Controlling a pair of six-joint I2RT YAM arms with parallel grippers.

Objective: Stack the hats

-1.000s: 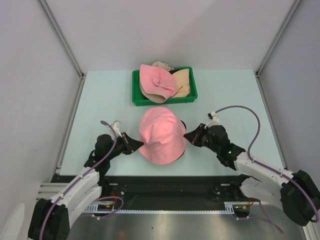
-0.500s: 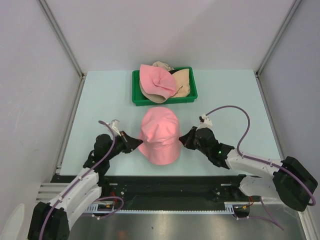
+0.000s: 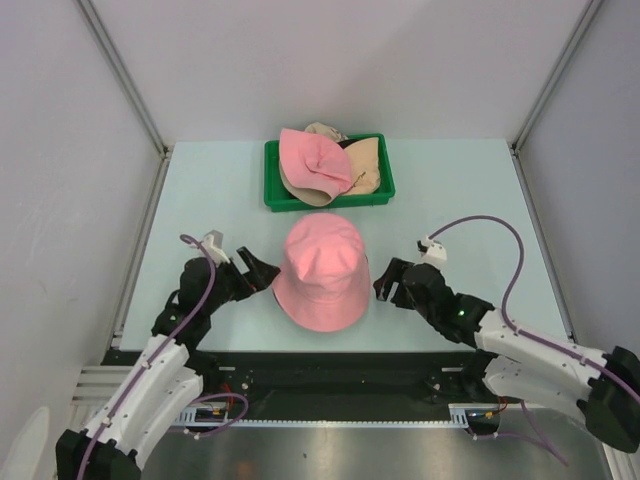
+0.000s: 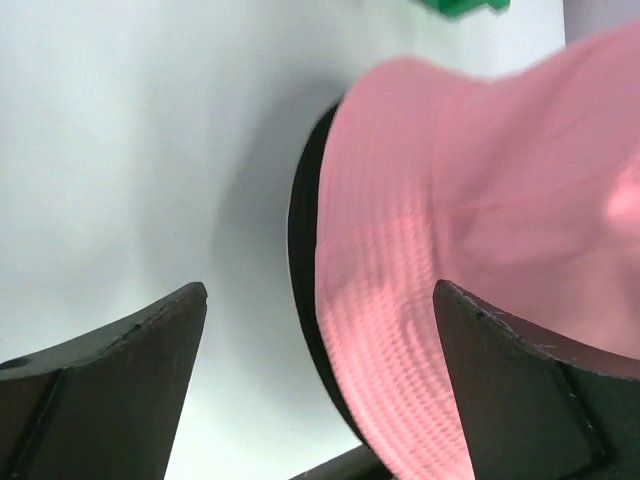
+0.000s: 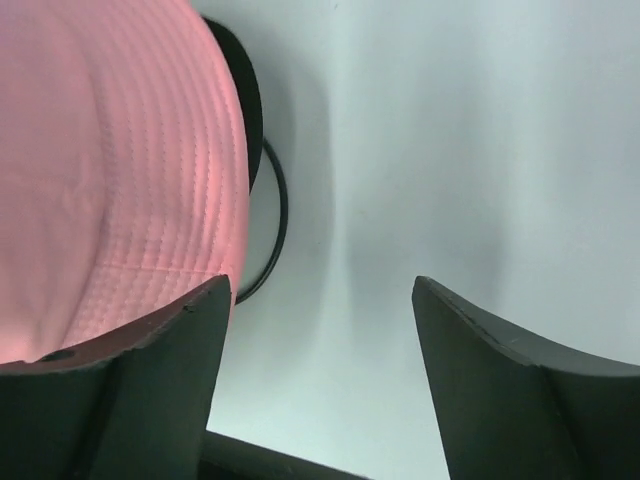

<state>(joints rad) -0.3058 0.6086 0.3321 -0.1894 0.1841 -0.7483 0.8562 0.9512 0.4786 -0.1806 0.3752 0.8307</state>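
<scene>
A pink bucket hat [image 3: 322, 270] sits crown-up on the pale table [image 3: 470, 200], midway between the two arms. The left fingers [image 3: 262, 272] and right fingers [image 3: 384, 280] stand spread apart just beside its brim, one pair on each side, gripping nothing. A black edge [image 4: 303, 250] peeks from beneath it, possibly another hat. Behind, a green tray [image 3: 276, 200] holds a second pink hat [image 3: 312, 160] and a beige hat [image 3: 366, 168].

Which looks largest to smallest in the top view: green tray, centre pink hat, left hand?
Alike, so unranked: green tray and centre pink hat (hat nearer the camera).
Clearly smallest: left hand.
</scene>
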